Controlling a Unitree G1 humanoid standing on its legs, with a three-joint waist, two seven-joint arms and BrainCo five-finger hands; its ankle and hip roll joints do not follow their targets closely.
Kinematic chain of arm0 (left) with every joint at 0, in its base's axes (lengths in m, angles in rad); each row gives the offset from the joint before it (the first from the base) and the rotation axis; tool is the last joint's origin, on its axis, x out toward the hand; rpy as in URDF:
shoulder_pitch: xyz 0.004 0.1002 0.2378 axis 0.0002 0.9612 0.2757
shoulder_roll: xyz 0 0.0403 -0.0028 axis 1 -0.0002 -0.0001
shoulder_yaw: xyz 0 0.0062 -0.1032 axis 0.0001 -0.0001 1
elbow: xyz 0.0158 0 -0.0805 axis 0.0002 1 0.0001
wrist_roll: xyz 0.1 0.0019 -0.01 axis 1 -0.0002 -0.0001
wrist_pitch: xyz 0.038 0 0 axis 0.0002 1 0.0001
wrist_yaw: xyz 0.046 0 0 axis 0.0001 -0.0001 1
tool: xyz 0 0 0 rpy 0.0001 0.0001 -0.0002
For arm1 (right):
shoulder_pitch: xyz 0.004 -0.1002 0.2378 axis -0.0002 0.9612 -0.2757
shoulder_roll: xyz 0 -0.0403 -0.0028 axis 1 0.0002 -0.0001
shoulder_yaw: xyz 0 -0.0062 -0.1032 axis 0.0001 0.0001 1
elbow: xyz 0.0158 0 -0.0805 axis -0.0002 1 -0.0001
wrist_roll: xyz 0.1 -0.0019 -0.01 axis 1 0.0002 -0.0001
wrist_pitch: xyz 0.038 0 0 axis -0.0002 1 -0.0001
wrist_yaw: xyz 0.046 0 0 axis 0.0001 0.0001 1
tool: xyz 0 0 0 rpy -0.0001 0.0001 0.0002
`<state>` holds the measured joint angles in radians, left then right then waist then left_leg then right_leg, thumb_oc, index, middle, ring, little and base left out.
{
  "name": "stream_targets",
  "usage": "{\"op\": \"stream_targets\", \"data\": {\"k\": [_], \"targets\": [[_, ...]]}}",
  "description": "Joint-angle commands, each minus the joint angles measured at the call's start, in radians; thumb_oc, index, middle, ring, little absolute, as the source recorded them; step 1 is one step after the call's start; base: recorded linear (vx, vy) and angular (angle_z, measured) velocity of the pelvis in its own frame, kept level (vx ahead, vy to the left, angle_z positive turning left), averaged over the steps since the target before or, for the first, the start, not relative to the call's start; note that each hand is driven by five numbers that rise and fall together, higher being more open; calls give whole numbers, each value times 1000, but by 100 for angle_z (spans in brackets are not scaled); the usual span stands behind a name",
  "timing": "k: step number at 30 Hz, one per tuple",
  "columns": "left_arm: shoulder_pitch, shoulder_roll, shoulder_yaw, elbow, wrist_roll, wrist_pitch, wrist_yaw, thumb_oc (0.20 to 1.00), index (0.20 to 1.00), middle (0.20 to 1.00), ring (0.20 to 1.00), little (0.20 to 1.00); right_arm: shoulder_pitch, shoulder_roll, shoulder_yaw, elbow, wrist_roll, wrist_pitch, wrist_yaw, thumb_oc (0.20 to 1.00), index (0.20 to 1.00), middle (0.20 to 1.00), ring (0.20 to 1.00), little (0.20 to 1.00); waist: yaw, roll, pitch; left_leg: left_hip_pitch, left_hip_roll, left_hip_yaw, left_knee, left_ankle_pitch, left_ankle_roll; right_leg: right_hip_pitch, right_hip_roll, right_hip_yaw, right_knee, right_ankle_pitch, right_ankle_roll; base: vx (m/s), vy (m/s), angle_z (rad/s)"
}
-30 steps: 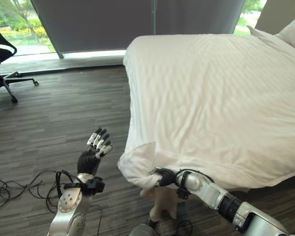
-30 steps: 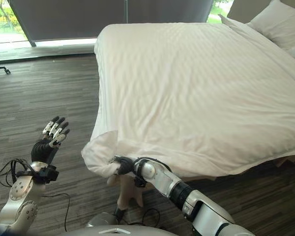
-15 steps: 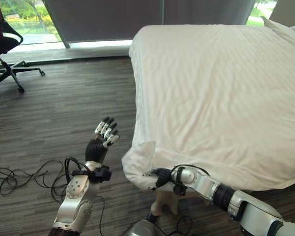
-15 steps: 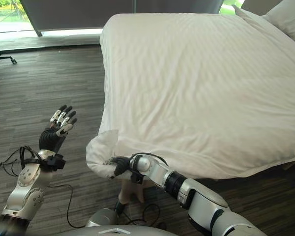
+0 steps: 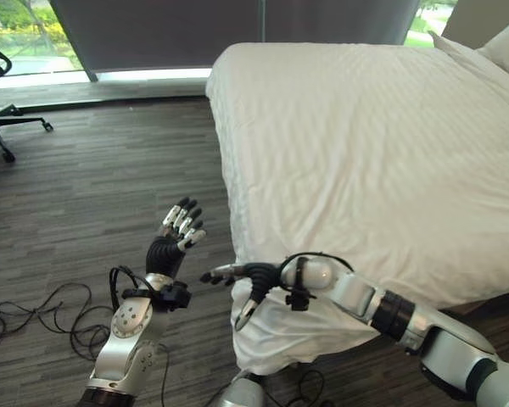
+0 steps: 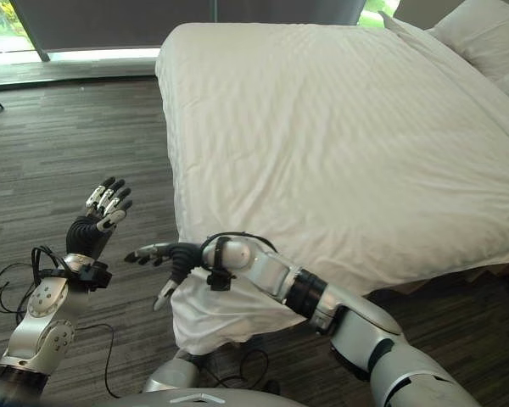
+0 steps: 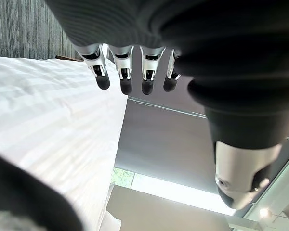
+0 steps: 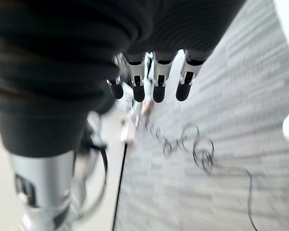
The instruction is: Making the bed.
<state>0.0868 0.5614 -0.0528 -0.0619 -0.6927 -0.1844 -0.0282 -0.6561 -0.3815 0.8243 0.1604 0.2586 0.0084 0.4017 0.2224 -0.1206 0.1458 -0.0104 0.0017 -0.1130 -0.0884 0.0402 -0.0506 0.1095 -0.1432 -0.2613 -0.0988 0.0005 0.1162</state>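
Grey wood floor [image 5: 93,195] surrounds the bed [image 5: 365,144]; its white sheet [image 6: 339,144] lies mostly smooth, one corner [image 6: 225,309] hanging loose. Both my left hand [image 5: 176,237] and right hand [image 5: 237,280] have fingers spread, holding nothing. Tucking remains.

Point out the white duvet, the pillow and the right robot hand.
white duvet [image 5: 373,144]: left eye view, on its flat top spread over the bed.
pillow [image 6: 483,34]: right eye view, on its upper face at the head of the bed.
right robot hand [image 5: 253,276]: left eye view, on the dark ribbed back.
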Motion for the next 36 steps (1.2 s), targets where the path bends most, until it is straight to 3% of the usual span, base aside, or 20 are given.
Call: {"op": "stream_targets", "data": {"k": [1,2,3,7,11,18,30,34,35,36], "targets": [[31,30,17,-24,18,-34,-26,1000,1000,1000,1000,1000,106,-111,-138,-138,190,-89,-66,1000,1000,1000,1000,1000,-31,19,-61,12,22,99,9,2,25,-35,-28,15,49,66,37,12,24,-3],[47,25,25,-26,16,-33,-29,1000,1000,1000,1000,1000,159,-146,-202,-156,211,-103,-88,1000,1000,1000,1000,1000,-38,22,-63,12,22,100,9,2,25,-36,-28,16,48,67,38,24,48,-11],[95,8,59,-34,7,-33,-41,1000,1000,1000,1000,1000,328,-177,-397,-129,299,-129,-132,1000,1000,1000,1000,1000,-54,31,-64,12,22,105,7,0,26,-39,-30,16,46,67,41,18,34,-21],[122,-19,69,-15,-3,-37,-41,1000,1000,1000,1000,1000,463,-90,-509,-23,418,-129,-148,1000,1000,1000,1000,1000,-63,43,-63,14,21,113,5,-2,27,-42,-34,17,42,70,42,10,24,-12],[122,-39,59,-5,-17,-37,-49,1000,1000,1000,1000,1000,463,-5,-464,52,489,-106,-127,1000,1000,1000,1000,1000,-63,66,-58,19,19,131,3,-2,27,-50,-38,28,35,78,43,1,13,-19],[100,-56,41,-21,-24,-51,-43,1000,1000,1000,1000,1000,351,100,-325,91,448,-93,-125,1000,1000,1000,1000,1000,-52,108,-45,5,17,153,1,3,22,-66,-47,30,14,95,46,-16,5,-5],[86,-63,37,-15,-1,-59,-30,1000,1000,1000,1000,1000,351,95,-312,35,423,-104,-130,1000,1000,1000,1000,1000,-54,120,-36,-9,25,122,1,22,1,-51,-32,-12,45,56,25,-18,-30,5],[109,-54,63,-51,-28,-62,-43,1000,1000,1000,1000,1000,305,74,-301,34,446,-99,-118,1000,1000,1000,1000,1000,-20,144,10,-79,34,63,20,81,-40,-63,-13,-55,49,37,3,-197,-117,47],[121,-55,67,-66,-35,-62,-50,1000,1000,1000,1000,1000,298,73,-293,46,456,-95,-109,1000,1000,1000,1000,1000,0,155,28,-100,27,27,32,100,-55,-63,-12,-73,49,29,-6,-359,-94,77],[117,-57,57,-69,-44,-64,-53,1000,1000,1000,1000,1000,271,71,-267,70,446,-98,-103,1000,1000,1000,1000,1000,29,160,60,-153,2,-86,93,104,-72,-95,-28,-88,77,30,-13,-266,-56,62]]}}
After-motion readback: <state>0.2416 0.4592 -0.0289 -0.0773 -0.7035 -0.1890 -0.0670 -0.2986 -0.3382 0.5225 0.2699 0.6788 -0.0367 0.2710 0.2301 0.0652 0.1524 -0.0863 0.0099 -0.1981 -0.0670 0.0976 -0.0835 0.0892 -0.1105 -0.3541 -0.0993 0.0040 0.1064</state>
